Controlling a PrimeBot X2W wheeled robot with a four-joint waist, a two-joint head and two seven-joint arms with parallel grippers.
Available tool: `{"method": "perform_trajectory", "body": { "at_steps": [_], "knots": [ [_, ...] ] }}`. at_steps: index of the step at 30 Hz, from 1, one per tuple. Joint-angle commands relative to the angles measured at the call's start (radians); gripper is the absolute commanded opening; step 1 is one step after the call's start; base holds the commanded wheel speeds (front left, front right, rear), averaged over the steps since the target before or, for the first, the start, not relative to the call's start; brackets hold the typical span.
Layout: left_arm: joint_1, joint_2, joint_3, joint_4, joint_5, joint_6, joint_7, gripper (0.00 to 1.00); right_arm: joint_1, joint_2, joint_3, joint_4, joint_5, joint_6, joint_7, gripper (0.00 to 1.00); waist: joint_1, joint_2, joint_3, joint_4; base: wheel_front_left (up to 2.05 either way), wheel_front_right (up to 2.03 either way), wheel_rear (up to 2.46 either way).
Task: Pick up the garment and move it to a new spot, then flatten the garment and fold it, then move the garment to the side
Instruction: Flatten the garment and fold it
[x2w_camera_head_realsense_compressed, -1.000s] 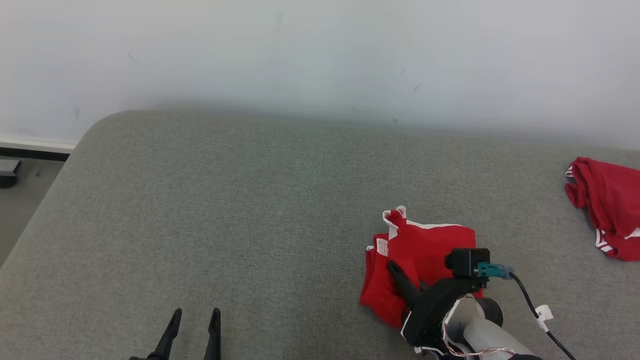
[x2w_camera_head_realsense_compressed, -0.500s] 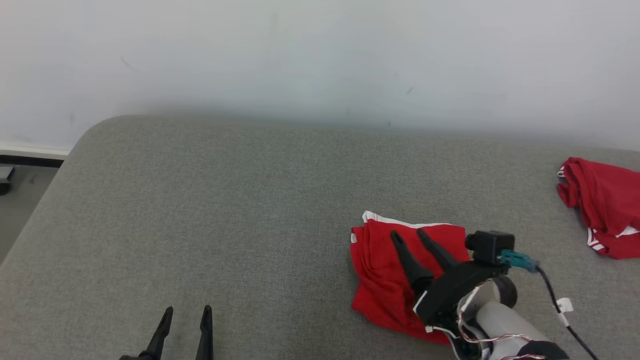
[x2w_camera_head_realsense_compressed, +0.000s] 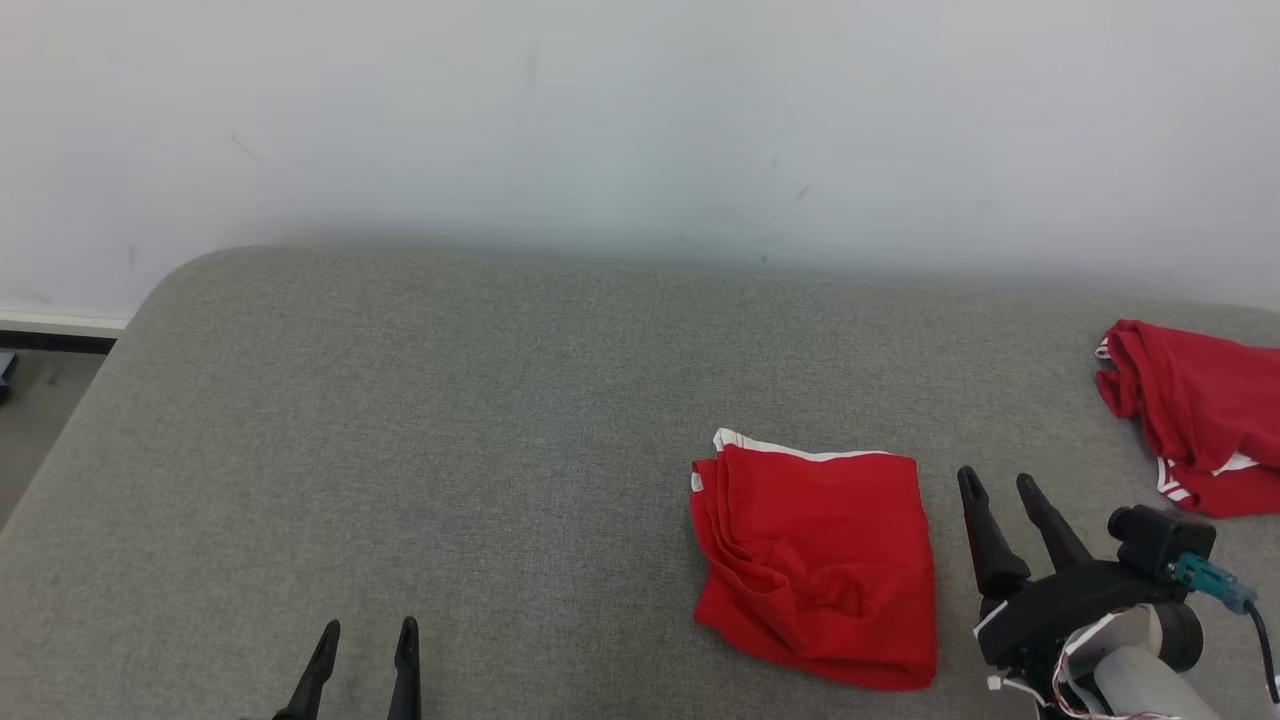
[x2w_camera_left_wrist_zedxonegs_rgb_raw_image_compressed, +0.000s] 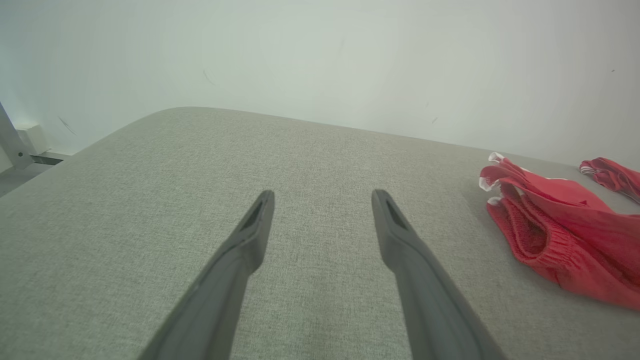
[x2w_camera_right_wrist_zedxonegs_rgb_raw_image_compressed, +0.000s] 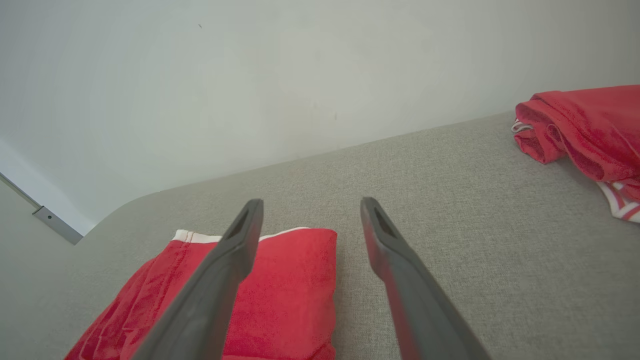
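Red fabric with a white trim, the garment (x2w_camera_head_realsense_compressed: 815, 565) lies folded on the grey upholstered surface (x2w_camera_head_realsense_compressed: 450, 420), in its right half and toward the front in the head view. Its layered folds are stacked along the left side and the white band runs along the far edge. Just beside the garment's right edge, but apart from it, the right gripper (x2w_camera_head_realsense_compressed: 995, 477) has its two dark fingers spread with nothing between them (the right wrist view shows grey upholstery beyond the gap, and the garment lies behind the left-hand finger and across much of the gap). At the lower left, well apart from the garment, the left gripper (x2w_camera_head_realsense_compressed: 368, 624) likewise has its fingers parted and empty over the surface. A second red garment (x2w_camera_head_realsense_compressed: 1190, 415), crumpled and with white stripes at its hem, lies at the far right of the surface, near the pale wall (x2w_camera_head_realsense_compressed: 640, 120).
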Motion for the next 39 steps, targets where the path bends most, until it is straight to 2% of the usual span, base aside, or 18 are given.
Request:
{"method": "perform_trajectory", "body": {
  "at_steps": [1,2,3,9,17,24,30,39],
  "knots": [
    [0.013,-0.002,0.004,-0.005,0.007,0.001,-0.003,1.0,0.025,0.011,-0.01,0.01,-0.02,-0.001,-0.004,0.84,0.0,0.0,0.0,0.002,0.0,0.0,0.0],
    [0.013,-0.002,0.004,-0.006,0.008,0.001,-0.003,1.0,0.033,0.014,-0.014,0.014,-0.028,-0.001,-0.004,0.18,0.0,0.0,0.001,0.002,0.0,0.0,0.0],
    [0.013,-0.003,0.004,-0.006,0.009,0.001,-0.003,1.0,0.04,0.021,-0.016,0.022,-0.037,-0.001,-0.004,0.0,0.0,0.0,0.001,0.002,0.0,0.0,0.0],
    [-0.001,0.005,0.0,-0.008,0.024,0.001,-0.003,1.0,0.015,0.035,0.02,0.093,-0.119,-0.001,0.004,0.0,0.0,0.0,0.011,0.013,0.0,0.0,0.0],
    [-0.019,0.009,-0.016,0.004,0.025,0.001,-0.003,1.0,-0.06,0.071,0.109,0.211,-0.173,-0.001,0.01,0.0,0.0,0.0,0.017,0.046,0.0,0.0,0.0],
    [-0.017,0.01,-0.026,0.013,0.017,0.001,-0.003,1.0,-0.075,0.119,0.157,0.296,-0.155,-0.002,0.012,0.0,0.0,0.0,0.011,0.08,0.0,0.0,0.0],
    [-0.002,0.012,-0.021,0.017,0.009,0.001,-0.003,1.0,-0.036,0.174,0.242,0.288,-0.127,-0.002,0.002,0.0,0.0,0.0,-0.001,0.093,0.0,0.0,0.0],
    [0.0,0.007,-0.029,0.01,0.008,0.001,-0.003,1.0,0.022,0.221,0.358,0.211,-0.081,-0.001,-0.005,0.0,0.0,0.0,-0.006,0.098,0.0,0.0,0.0]
  ]
}}
